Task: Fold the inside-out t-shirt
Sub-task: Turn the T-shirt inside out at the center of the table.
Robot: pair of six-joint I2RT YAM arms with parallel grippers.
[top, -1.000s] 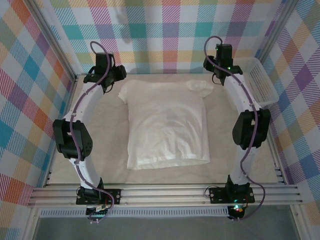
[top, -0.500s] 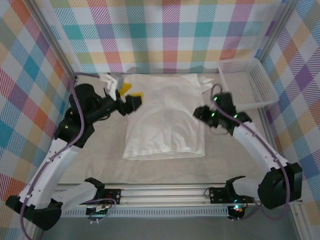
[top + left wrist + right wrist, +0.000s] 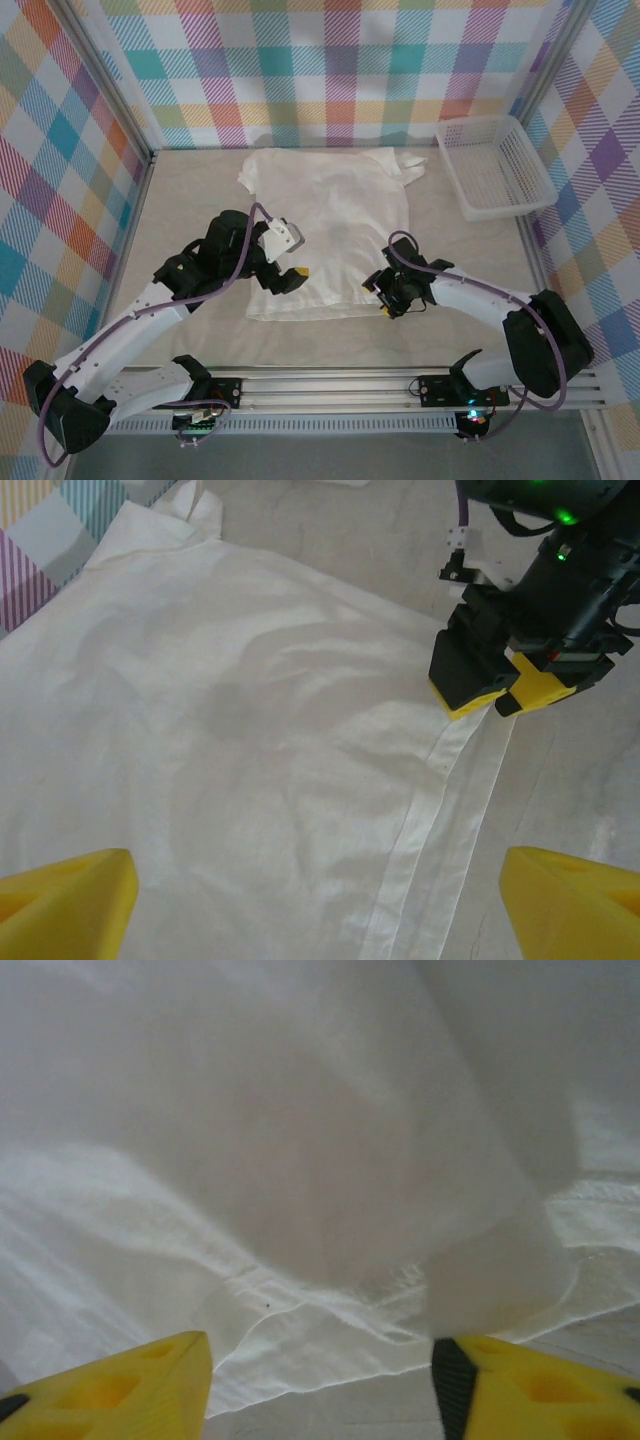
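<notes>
1. Your left gripper (image 3: 287, 278) hangs with its jaws wide apart and empty over the near left hem of the inside-out t-shirt (image 3: 330, 215).
2. Your right gripper (image 3: 385, 292), jaws parted and gripping nothing, sits at the near right hem corner.
3. The shirt lies flat on the table (image 3: 185, 200), sleeves at the far end. Folding looks barely begun.

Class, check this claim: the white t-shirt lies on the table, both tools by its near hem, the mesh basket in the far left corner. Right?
No. The top external view shows the mesh basket in the far right corner, not the left. The t-shirt does lie on the table, with the left tool and right tool by its near hem.
</notes>
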